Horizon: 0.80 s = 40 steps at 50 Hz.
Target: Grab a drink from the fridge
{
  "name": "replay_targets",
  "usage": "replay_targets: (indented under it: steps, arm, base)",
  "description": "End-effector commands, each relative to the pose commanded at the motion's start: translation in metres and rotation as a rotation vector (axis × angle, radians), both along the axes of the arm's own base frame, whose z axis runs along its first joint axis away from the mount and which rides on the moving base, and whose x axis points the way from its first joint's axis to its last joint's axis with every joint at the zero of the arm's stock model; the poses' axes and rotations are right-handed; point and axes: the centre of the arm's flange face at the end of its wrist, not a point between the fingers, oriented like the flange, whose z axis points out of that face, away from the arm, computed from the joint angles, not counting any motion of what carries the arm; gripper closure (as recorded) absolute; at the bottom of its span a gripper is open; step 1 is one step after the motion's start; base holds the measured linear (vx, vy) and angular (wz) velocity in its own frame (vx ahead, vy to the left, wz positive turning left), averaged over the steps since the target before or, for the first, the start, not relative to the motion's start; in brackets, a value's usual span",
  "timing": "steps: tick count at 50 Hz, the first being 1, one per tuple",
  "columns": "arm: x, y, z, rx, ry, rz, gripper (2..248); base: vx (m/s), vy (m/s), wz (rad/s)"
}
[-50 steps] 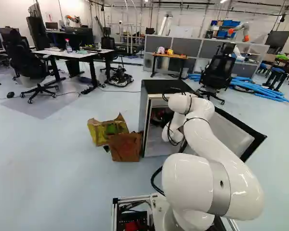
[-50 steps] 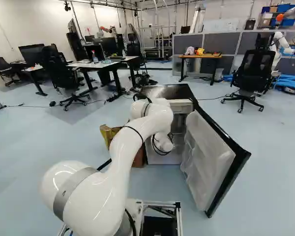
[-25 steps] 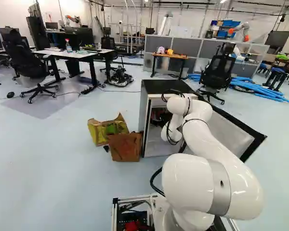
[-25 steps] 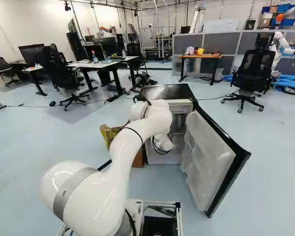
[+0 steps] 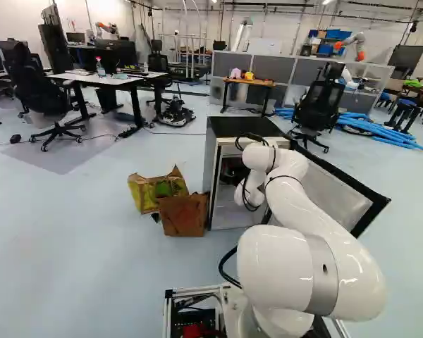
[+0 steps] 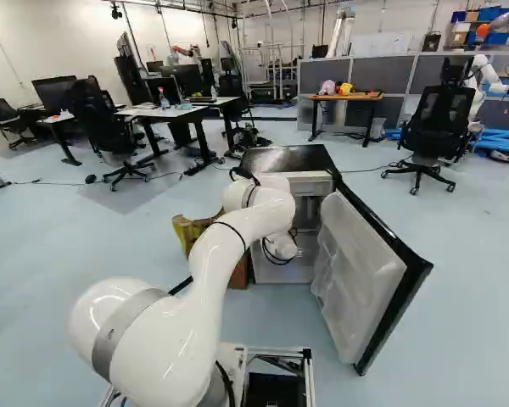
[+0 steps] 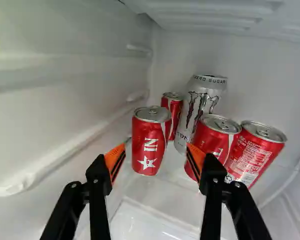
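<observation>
So my arm's nudged over a bit from half a second ago; the fridge (image 5: 243, 127) and its open door (image 6: 365, 280) haven't budged. My pincer (image 7: 156, 154) is wide open, nothing gripped. Inside, the front red can (image 7: 150, 140) stands ahead between the fingers, another red can (image 7: 175, 103) behind, then a silver can (image 7: 196, 107) and a red pair (image 7: 216, 137), one partly behind a fingertip. Cardboard box (image 5: 184, 217) sits beside the fridge.

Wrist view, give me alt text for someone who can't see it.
Inside a fridge, an open gripper faces a red can, with a taller silver can and three more red cans behind and beside it.
</observation>
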Motion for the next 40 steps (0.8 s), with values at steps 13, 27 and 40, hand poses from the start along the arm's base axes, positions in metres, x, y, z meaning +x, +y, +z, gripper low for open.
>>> replay_targets:
  steps: [13, 27, 40]
  arm:
    - [0.0017, 0.0017, -0.0005, -0.001, -0.003, 0.003, 71]
    - [0.0017, 0.0017, -0.0005, -0.001, -0.003, 0.003, 139]
    - [0.0017, 0.0017, -0.0005, -0.001, -0.003, 0.003, 158]
  base:
    - [0.000, 0.000, 0.000]
    - [0.000, 0.000, 0.000]
    - [0.000, 0.000, 0.000]
